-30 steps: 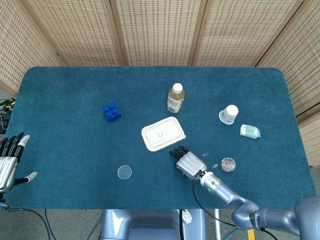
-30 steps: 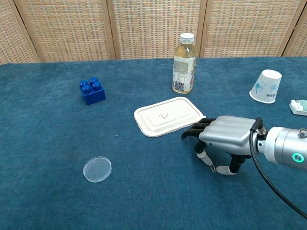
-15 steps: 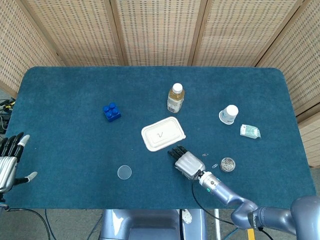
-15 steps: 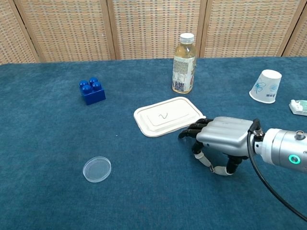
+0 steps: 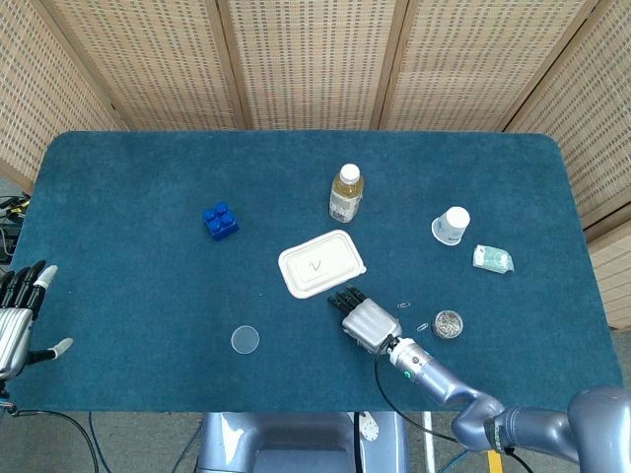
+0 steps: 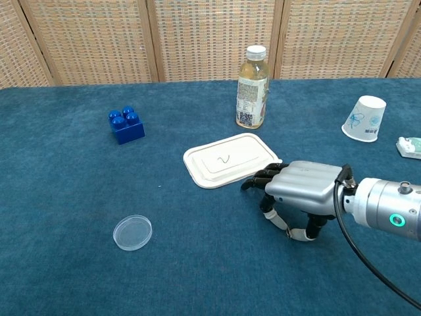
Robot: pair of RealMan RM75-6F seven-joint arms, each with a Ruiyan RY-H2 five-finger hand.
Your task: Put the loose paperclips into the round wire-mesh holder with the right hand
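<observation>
Two loose paperclips (image 5: pixel 404 304) are seen on the blue surface (image 5: pixel 148 246) just to the right hand's (image 5: pixel 362 320) right, with the round wire-mesh holder (image 5: pixel 450 323) beyond them on the same side. The right hand is held low, palm down, fingers curled toward the white lid (image 5: pixel 320 263), nothing gripped. Compared with a second earlier, it is shifted slightly leftward, away from the clips.

Right hand (image 6: pixel 299 196) is palm-down, fingers curled, holding nothing. Left hand (image 5: pixel 18 317) is raised, fingers spread.
</observation>
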